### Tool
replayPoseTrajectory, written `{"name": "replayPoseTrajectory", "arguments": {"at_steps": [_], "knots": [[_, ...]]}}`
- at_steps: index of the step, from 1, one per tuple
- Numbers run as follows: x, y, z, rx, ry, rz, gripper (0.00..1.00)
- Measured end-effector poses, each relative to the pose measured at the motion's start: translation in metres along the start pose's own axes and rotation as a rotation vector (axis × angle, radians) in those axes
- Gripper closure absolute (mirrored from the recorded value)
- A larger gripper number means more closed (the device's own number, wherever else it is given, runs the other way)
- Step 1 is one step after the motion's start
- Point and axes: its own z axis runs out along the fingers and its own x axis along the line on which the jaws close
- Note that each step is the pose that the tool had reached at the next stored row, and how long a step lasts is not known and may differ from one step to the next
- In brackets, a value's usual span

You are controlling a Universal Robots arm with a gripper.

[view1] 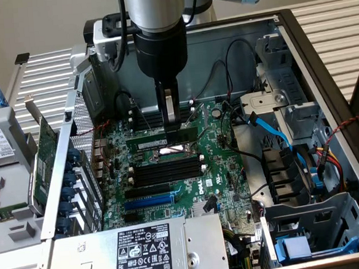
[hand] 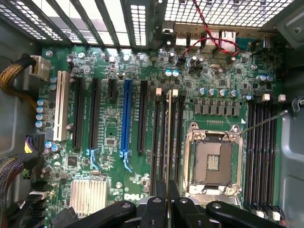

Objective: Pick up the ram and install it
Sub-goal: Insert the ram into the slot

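Observation:
The ram [view1: 166, 138], a narrow green stick with a white label, hangs level above the motherboard [view1: 219, 175], close to the open CPU socket [view1: 172, 151]. My gripper [view1: 171, 124] comes straight down from above and is shut on the ram's top edge. In the wrist view the ram [hand: 169, 137] shows edge-on as a thin line running out from between my fingertips [hand: 161, 186]. It lines up over the group of black memory slots [hand: 159, 137] that lies between the blue slot [hand: 127, 118] and the CPU socket [hand: 213, 161]. Whether it touches a slot I cannot tell.
The open case's walls [view1: 296, 46] ring the board. A power supply [view1: 153, 247] with a black label sits at the front. Drive cages [view1: 321, 223], a blue cable [view1: 271, 128] and loose wires crowd the exterior view's right. A green expansion card [view1: 46, 162] stands outside the case on the left.

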Motion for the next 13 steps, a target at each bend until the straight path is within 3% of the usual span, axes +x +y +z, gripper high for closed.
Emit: {"name": "replayPoseTrajectory", "arguments": {"at_steps": [13], "knots": [[0.0,-0.0006,0.0202,-0.0001,0.0005,0.0,0.87]]}}
